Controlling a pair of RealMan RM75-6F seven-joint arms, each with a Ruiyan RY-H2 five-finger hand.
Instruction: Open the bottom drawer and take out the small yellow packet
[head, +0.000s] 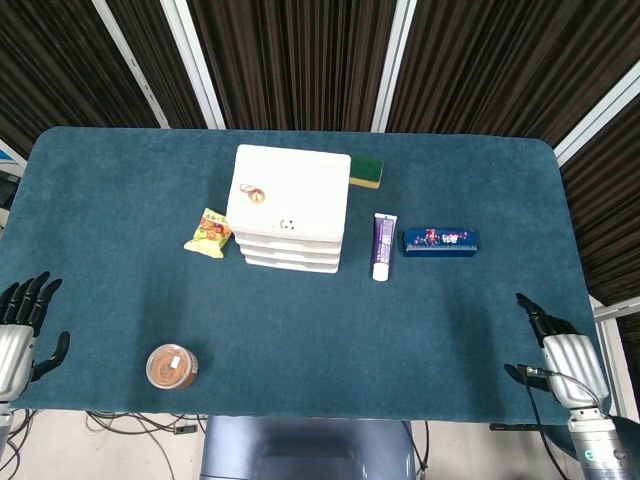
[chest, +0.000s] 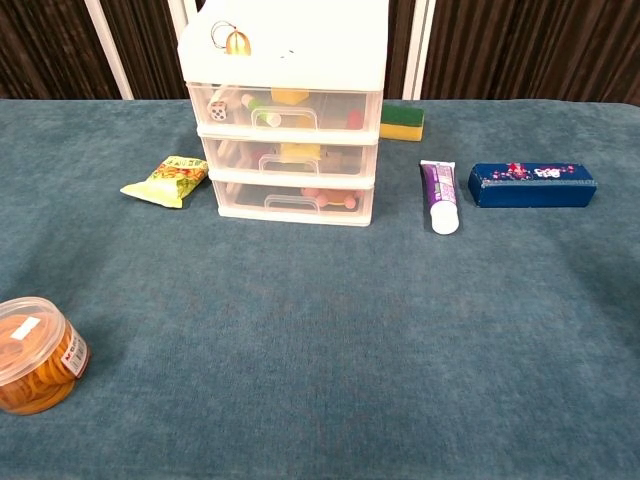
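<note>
Head view: left hand (head: 18, 335) is waiting and right hand (head: 562, 352) is moving, both empty, fingers spread, at the bench's (head: 450, 330) near corners; bottom drawer (chest: 293, 203) is sitting closed, its yellow packet indiscernible; hooking the handle (chest: 286, 202) squarely should slide it out straight.

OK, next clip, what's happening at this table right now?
Nothing is being handled yet. The left hand sits and the right hand is moving at the near corners of the table, fingers apart, holding nothing. The white drawer unit stands mid-table with all three drawers closed, including the bottom drawer. A yellow-green snack packet lies on the table beside the unit.
</note>
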